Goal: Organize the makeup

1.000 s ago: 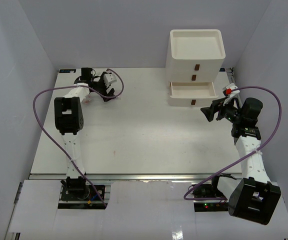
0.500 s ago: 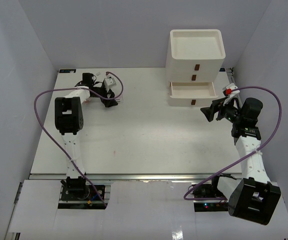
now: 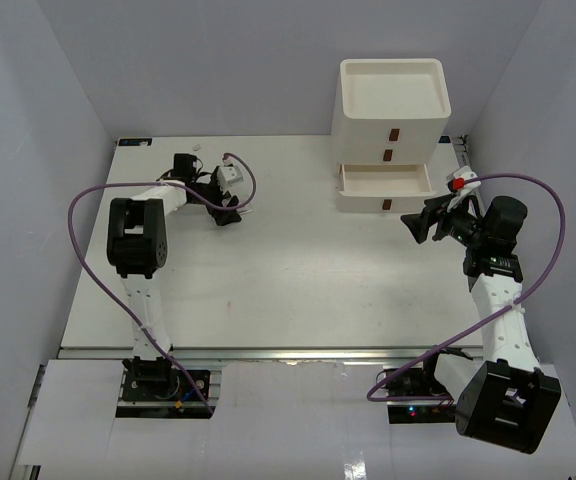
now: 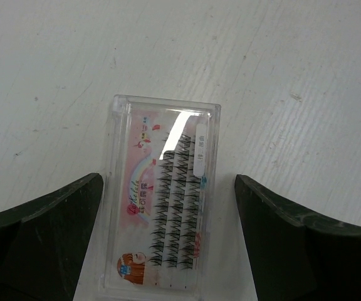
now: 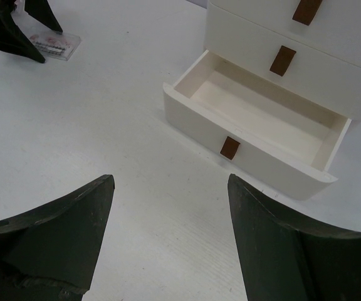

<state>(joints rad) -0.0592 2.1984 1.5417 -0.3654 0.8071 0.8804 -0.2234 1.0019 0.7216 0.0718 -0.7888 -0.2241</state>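
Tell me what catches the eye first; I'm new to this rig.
A clear flat plastic packet of black lashes lies on the white table, far left, framed by the fingers of the open left gripper. Far right, the bottom drawer of the white plastic drawer unit stands pulled out, empty.

Left wrist view: print inside clear flat plastic lash case (image 4: pixel 162 200) too small to read; left end effector (image 4: pixel 168 182) fingers cut off by bottom, side edges. Right wrist view: white drawer unit with brown handles (image 5: pixel 249 37) cut off by top, right edges; far left of unit, case partly hidden behind left end effector. Top view: case not discernible there.
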